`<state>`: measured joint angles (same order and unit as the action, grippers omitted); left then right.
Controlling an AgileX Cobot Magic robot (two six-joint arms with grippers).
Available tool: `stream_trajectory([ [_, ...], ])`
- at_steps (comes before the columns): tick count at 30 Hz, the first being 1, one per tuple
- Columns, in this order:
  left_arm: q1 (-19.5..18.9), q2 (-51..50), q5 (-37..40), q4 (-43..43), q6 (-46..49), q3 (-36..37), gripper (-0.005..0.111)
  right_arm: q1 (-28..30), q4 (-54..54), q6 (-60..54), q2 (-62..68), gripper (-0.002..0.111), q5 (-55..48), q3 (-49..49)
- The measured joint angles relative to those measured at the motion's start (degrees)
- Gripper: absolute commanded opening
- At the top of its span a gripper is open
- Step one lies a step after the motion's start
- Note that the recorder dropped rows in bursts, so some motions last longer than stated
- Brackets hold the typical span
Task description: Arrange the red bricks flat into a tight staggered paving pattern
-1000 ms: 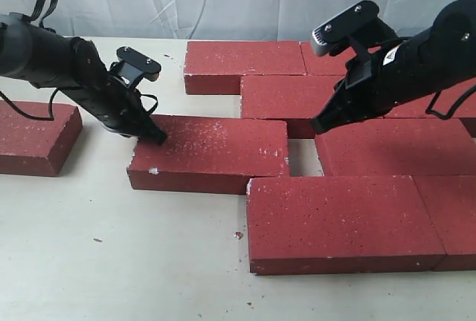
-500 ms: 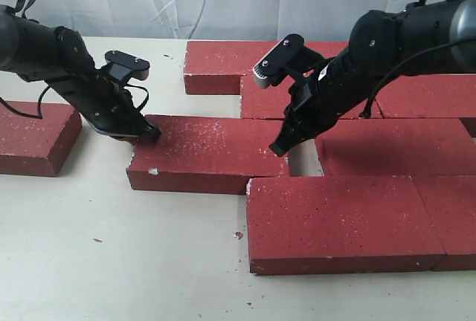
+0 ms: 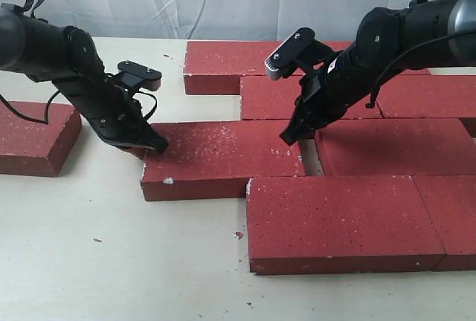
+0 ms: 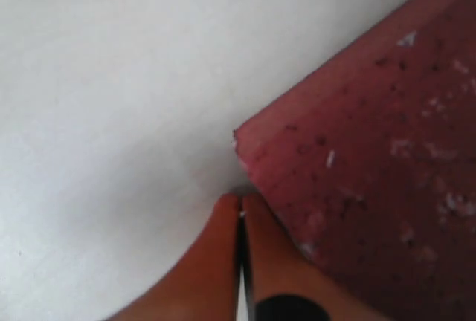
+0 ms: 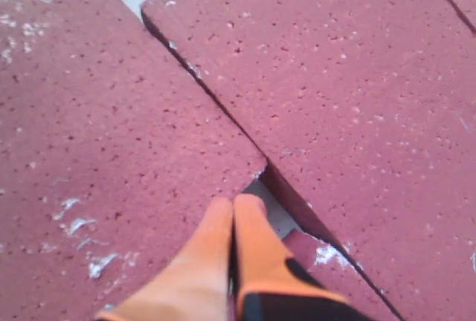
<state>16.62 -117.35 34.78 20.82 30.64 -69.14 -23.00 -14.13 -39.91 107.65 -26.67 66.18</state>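
the red bricks [image 3: 335, 217] are laid flat on the pale desk [image 3: 111, 261]. most are packed in staggered rows towards the right, where the outermost ones are cut off by the frame edge. one separate brick [image 3: 33, 135] is seen well apart at the left, also partly cut off. a loose brick [image 3: 223, 159] lies in the middle row, touching the front row and the row behind it, with a narrow gap [image 3: 311, 165] left between its right end and the neighbouring brick [image 3: 394, 146].

the left gripper [image 3: 156, 143] is set down at the far left corner of the loose brick. its orange fingers [image 4: 223, 221] are pressed together with nothing between them, just beside the chipped corner. actual contact cannot be made out in the blurred wrist view.

the right gripper [image 3: 288, 137] is lowered at the far right corner of the same brick, beside the gap. its fingers [image 5: 249, 224] are likewise closed and empty. part of the second-row brick [image 3: 268, 98] is hidden behind the right arm. the very tip is dark against the shadow, so it cannot be told whether it touches.
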Motion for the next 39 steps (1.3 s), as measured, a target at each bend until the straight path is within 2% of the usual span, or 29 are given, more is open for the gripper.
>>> stream_trajectory([
  [9,1.9,-0.5,-4.9,2.7,1.2,0.1,0.0,0.0,2.1,1.6,-1.2,-0.001,-0.3,0.0],
  [15,3.9,-0.7,-7.1,1.8,1.3,0.1,0.0,0.0,3.3,5.0,-5.3,-0.001,-2.1,0.0],
  [21,4.3,-1.0,-7.4,0.0,1.3,0.1,0.0,0.0,3.5,5.2,-5.6,-0.001,-2.8,0.0],
  [25,2.6,-1.0,-6.3,0.5,0.2,0.0,0.0,0.0,3.5,5.3,-5.6,-0.001,-2.9,0.0],
  [27,0.5,-0.6,-3.3,0.6,-0.7,0.0,0.0,0.0,3.5,5.3,-5.6,-0.001,-2.9,0.0],
  [30,-0.1,-0.2,-0.7,0.6,-0.8,0.0,0.0,0.0,3.5,5.3,-5.6,-0.001,-2.9,0.0],
  [36,5.1,-0.1,0.8,3.6,3.9,0.0,0.0,0.0,3.5,5.3,-5.6,-0.001,-2.9,0.0],
  [39,5.6,-0.1,0.7,3.2,4.1,0.0,0.0,0.0,3.5,5.3,-5.6,-0.001,-2.9,0.0],
])
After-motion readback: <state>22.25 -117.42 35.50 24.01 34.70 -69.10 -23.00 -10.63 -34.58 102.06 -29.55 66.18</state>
